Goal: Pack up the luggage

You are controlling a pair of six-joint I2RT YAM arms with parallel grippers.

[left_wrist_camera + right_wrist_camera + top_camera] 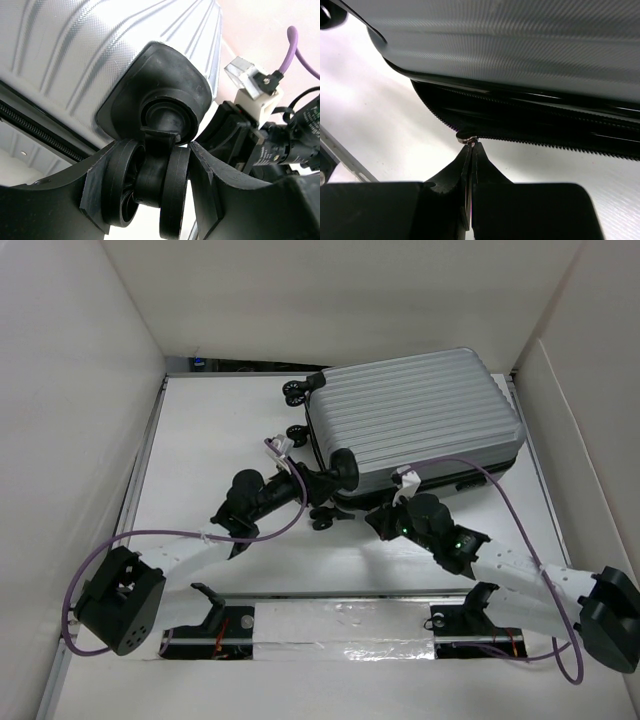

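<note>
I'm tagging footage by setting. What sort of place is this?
Most likely a robot test cell in a lab: a white table boxed in by plain white walls, a left arm and right arm bolted at its near edge, and a lone suitcase.

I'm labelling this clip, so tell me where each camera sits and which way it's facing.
Top external: above and behind, looking down at table and closed luggage; left arm and right arm show.
Left wrist: on the left arm, looking along the left tool clamping a spinner wheel.
Right wrist: on the right arm, facing the luggage's seam; right tool pinches the zipper pull.
Shared: top and left wrist both show that wheel.
</note>
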